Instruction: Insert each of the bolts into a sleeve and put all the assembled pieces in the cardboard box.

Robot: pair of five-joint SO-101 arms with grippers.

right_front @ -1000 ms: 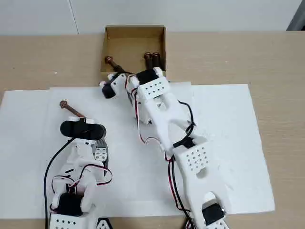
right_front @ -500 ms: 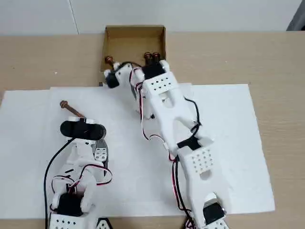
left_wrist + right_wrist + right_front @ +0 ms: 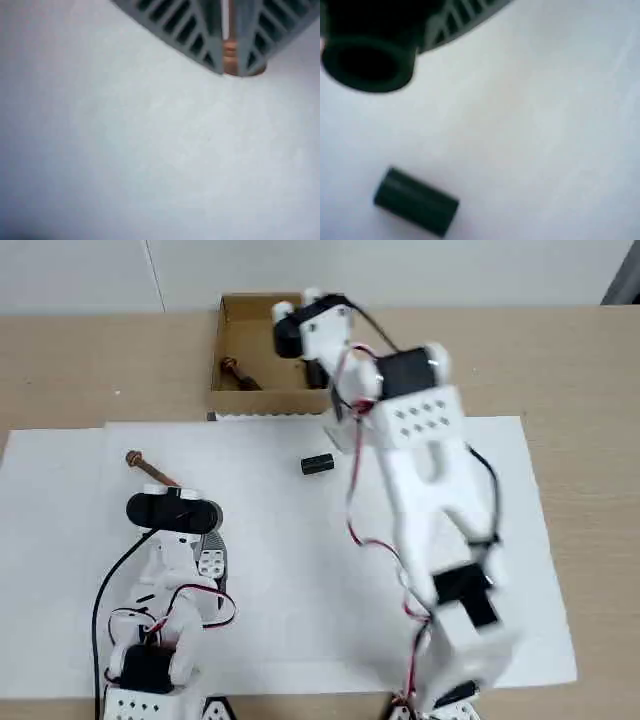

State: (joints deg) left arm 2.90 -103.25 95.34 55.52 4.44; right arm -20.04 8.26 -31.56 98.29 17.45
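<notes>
From above, your right gripper hangs over the paper in front of the cardboard box, a brown bolt lying inside. A loose sleeve rests on the white paper nearby. In your left wrist view, the left gripper has its fingers closed above a copper bolt. In your right wrist view, the loose sleeve lies flat on the paper; that gripper holds another sleeve.

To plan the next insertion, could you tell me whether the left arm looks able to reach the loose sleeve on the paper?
Probably yes: the sleeve lies uncovered, with bare white paper between it and the left gripper. That gripper is shut but empty, so it would have to open first.
</notes>
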